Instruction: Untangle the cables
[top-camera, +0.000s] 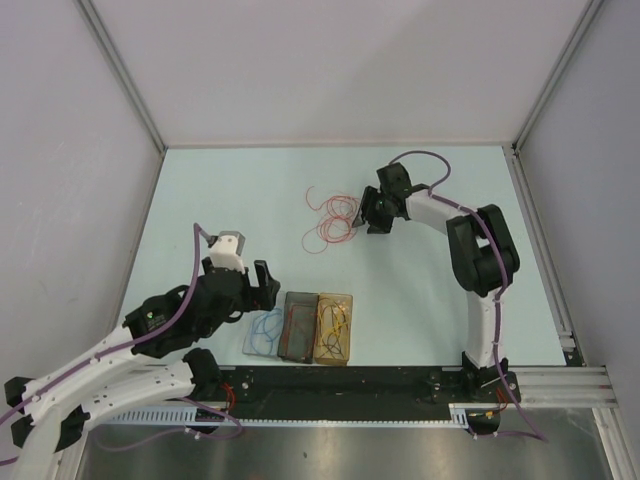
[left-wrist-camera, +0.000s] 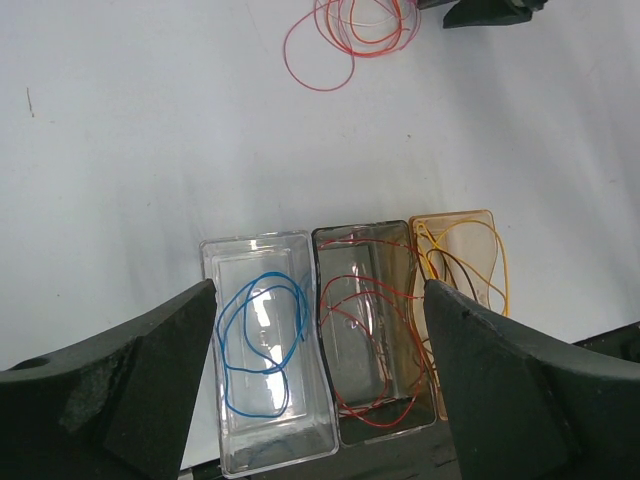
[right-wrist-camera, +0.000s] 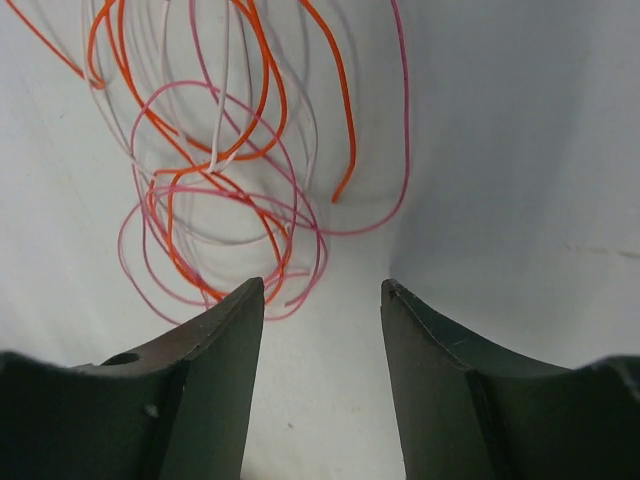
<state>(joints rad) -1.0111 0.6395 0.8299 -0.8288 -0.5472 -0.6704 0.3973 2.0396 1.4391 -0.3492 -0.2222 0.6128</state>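
Right arm stretches forward, right gripper (top-camera: 371, 213) spread empty beside the tangled cables (top-camera: 335, 222). Left arm bends low, left gripper (top-camera: 262, 285) released above three trays (left-wrist-camera: 255, 240).

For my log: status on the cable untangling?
Left gripper open above trays. Right gripper open beside tangled cables. Nothing in the way.

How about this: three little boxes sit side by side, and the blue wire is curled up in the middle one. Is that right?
Not quite. The blue wire is curled up in the clear box at the left end of the row, not the middle one. The middle, dark box holds a red wire. The left wrist view shows this best. The boxes do sit side by side.
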